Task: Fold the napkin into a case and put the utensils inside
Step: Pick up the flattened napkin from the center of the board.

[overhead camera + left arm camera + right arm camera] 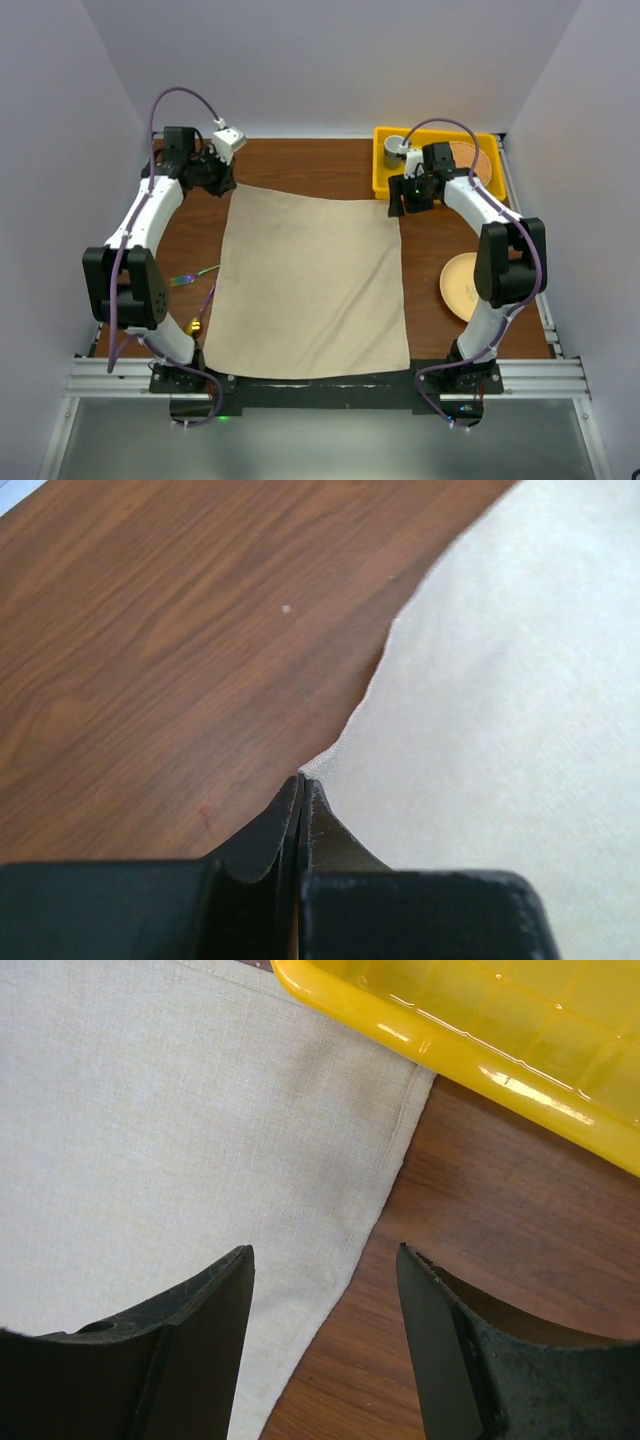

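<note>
The left gripper (221, 182) is standing closed at the far-left corner of the napkin (310, 285); in the left wrist view its jaws are pressing together with no gap, and the tip of the cloth corner (318, 768) is running in between them, so it is judged to be pinching that corner. The right gripper (408, 206) is hovering over the far-right corner with its jaws apart and nothing between them; in its wrist view the hemmed edge of the napkin (180, 1110) is lying flat on the table (300, 160) beneath the gap, just beside the yellow tray (450, 1020). The napkin is lying spread as a single open sheet across the middle of the table, with no fold visible in it, so no case is existing yet. The fork (195, 275) and the spoon (203, 308) are lying on the table at the napkin's left edge, near the left arm, with neither one on or inside the cloth. The peach plate (460, 285) is sitting to the right, apart from the cloth. In judgement, the task is standing at its very start: one corner is being secured, the second is waiting to be gripped, and all folding and both utensil placements are remaining.
</note>
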You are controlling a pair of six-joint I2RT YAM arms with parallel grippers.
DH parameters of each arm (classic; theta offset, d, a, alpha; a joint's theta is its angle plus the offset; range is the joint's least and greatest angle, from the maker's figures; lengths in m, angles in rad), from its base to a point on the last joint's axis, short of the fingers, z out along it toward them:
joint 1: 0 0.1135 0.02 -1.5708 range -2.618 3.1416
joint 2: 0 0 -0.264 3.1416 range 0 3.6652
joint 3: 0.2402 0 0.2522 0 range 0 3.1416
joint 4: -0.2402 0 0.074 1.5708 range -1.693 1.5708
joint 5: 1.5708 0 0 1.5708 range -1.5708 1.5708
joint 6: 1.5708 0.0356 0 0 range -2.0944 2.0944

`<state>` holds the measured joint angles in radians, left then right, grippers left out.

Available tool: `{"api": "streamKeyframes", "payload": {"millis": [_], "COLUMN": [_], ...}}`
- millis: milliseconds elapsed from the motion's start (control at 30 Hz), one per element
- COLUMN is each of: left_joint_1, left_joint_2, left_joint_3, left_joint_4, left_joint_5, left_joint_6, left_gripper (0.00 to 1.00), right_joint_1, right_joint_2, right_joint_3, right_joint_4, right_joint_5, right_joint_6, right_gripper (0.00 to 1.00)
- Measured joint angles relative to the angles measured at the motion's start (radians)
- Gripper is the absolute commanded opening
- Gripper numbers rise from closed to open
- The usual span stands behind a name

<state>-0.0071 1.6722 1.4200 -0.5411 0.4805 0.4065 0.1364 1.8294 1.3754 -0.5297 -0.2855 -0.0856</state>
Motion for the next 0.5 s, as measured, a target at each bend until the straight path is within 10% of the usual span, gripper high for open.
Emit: {"api": "streamKeyframes", "payload": {"millis": [500], "left_joint_1": [-0.204], "left_joint_2": [-0.041], "left_joint_3": [-0.308], "left_joint_4": [-0.075], "left_joint_5": [0.092], "left_joint_6": [0.112], "left_gripper": [0.0], "right_joint_1": [0.0], "right_joint_2": [0.0], "right_joint_3": [-0.001], "right_joint_4": [0.0], "right_joint_5": [-0.055], "right_joint_6": [0.011], "right_gripper": [0.63]}}
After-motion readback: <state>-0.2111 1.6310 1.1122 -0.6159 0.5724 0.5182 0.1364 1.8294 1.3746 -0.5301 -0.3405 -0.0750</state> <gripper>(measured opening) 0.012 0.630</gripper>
